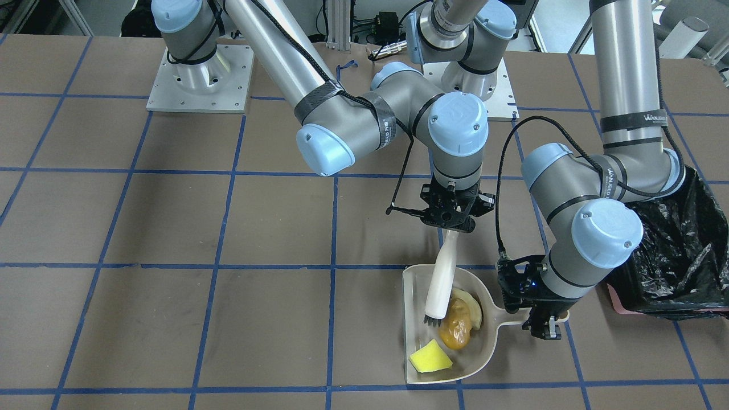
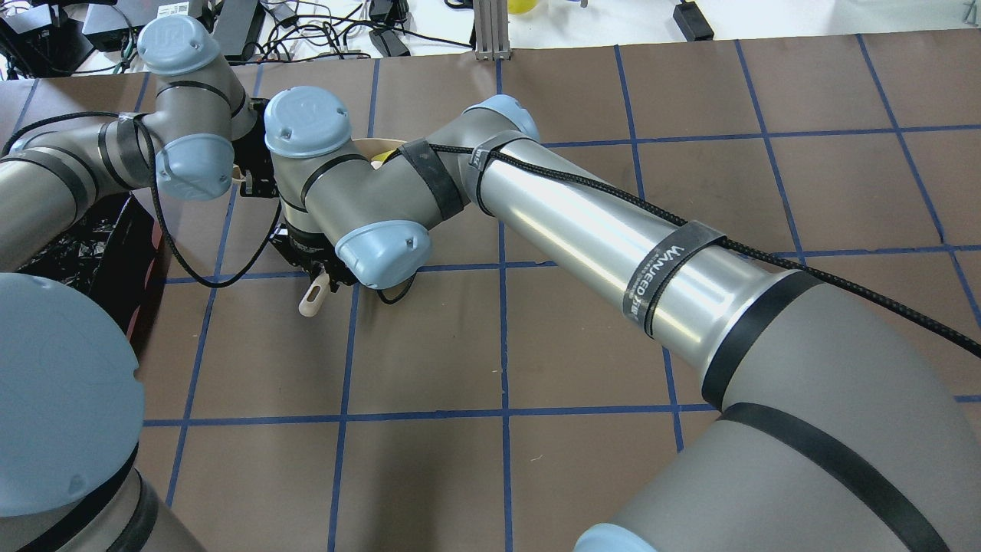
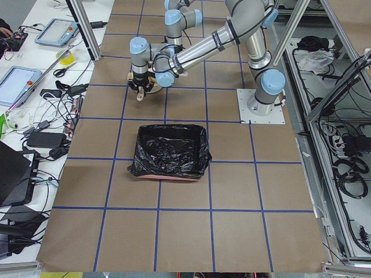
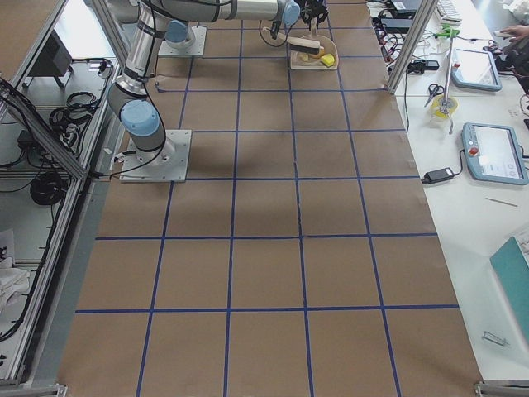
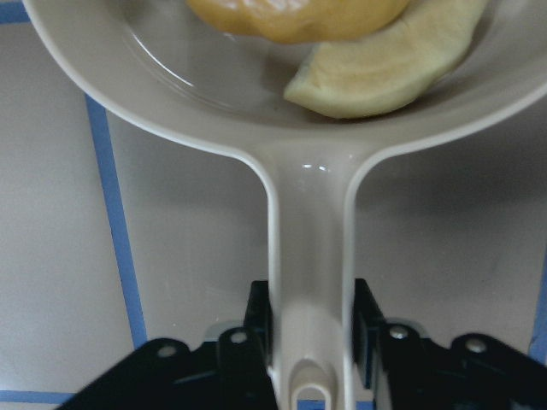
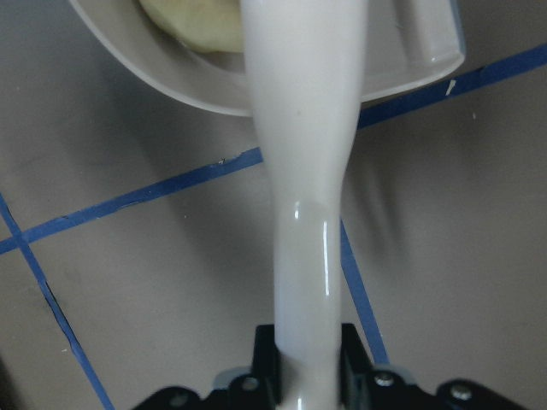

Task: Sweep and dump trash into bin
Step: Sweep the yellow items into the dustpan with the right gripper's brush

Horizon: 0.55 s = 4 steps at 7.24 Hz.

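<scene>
The beige dustpan [image 1: 418, 307] lies on the table and holds all three trash pieces: the golden-brown roll [image 1: 455, 326], the cream crescent slice [image 1: 472, 306] and the yellow wedge [image 1: 430, 359]. My left gripper [image 1: 544, 329] is shut on the dustpan's handle [image 5: 309, 256]. My right gripper [image 1: 453, 222] is shut on a white brush [image 1: 441, 279], whose bristles are beside the roll inside the pan. The handle also shows in the right wrist view [image 6: 303, 171]. The black-lined bin [image 1: 678, 256] stands beside my left arm, apart from the pan.
The brown table [image 1: 171, 228] carries a grid of blue tape lines. Both arm bases [image 1: 199, 80] stand at the robot's edge. In the exterior left view the bin [image 3: 171, 150] sits near the table's middle. A side table with tablets and cables [image 4: 488, 149] runs along the far edge.
</scene>
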Each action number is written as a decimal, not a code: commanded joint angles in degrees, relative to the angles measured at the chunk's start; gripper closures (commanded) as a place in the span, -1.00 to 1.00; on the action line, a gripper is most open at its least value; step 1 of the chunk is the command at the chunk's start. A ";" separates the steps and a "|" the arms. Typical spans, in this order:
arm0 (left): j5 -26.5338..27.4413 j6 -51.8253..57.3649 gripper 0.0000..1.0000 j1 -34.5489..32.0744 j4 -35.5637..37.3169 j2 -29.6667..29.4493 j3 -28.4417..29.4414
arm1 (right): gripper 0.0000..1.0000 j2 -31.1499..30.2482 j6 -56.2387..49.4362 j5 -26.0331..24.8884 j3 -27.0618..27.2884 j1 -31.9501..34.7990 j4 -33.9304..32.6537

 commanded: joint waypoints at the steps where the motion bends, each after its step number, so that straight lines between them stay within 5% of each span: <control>1: -0.40 0.09 1.00 0.03 0.00 0.04 0.00 | 1.00 -2.25 -0.82 -3.75 0.45 -2.65 3.89; 4: -5.20 0.00 1.00 0.90 -0.09 0.74 -0.35 | 1.00 -6.47 -9.76 -9.39 1.59 -10.73 11.97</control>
